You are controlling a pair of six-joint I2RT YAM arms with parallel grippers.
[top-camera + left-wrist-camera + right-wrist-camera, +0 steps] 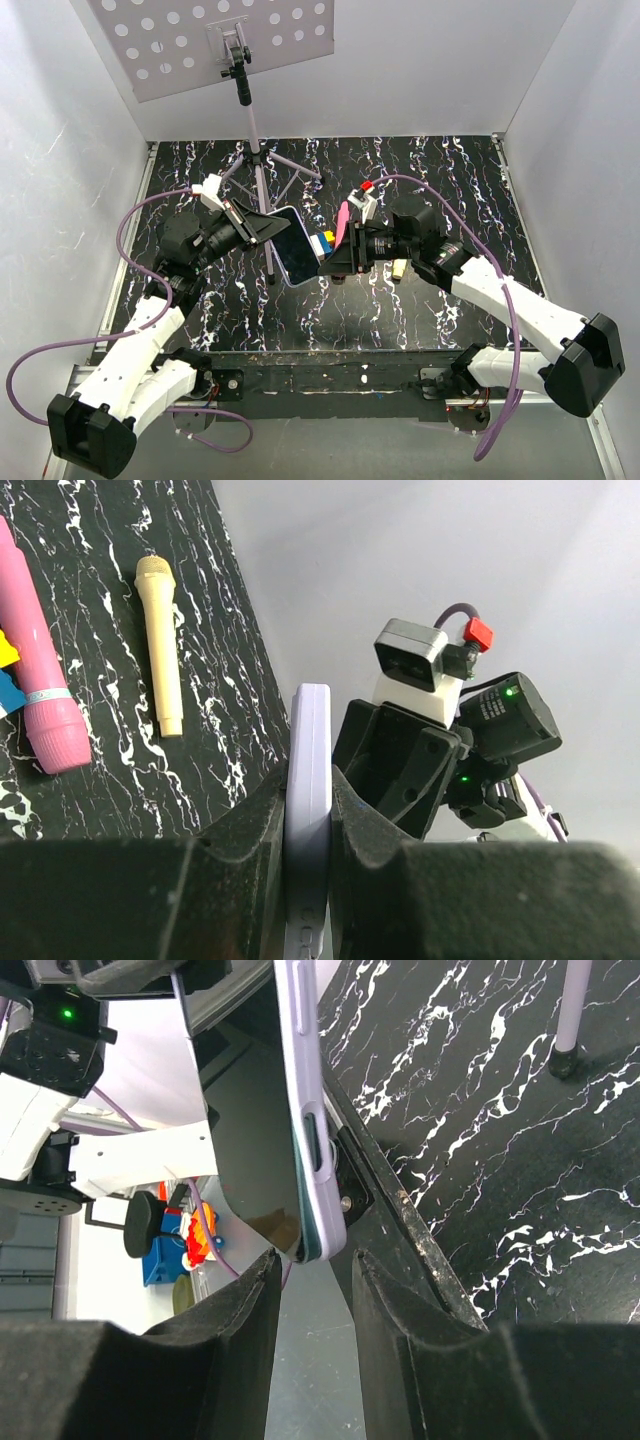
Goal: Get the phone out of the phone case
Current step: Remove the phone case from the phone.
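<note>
The phone (300, 252) sits in the pale lavender phone case (309, 770), held up above the table on edge. My left gripper (308, 825) is shut on the case's edge, and also shows in the top view (270, 230). In the right wrist view the phone's glossy black screen (250, 1130) faces left, the case (312, 1110) wraps its back, and a teal edge shows at the lower corner. My right gripper (315, 1270) is open, its fingertips just below that corner, not touching it. It also shows in the top view (328, 262).
A tripod stand (262, 190) rises behind the phone under a perforated board (215, 40); one foot (570, 1060) shows in the right wrist view. A pink toy flashlight (40, 680), a beige marker (160, 645) and coloured blocks (322, 243) lie on the black marbled table (450, 180).
</note>
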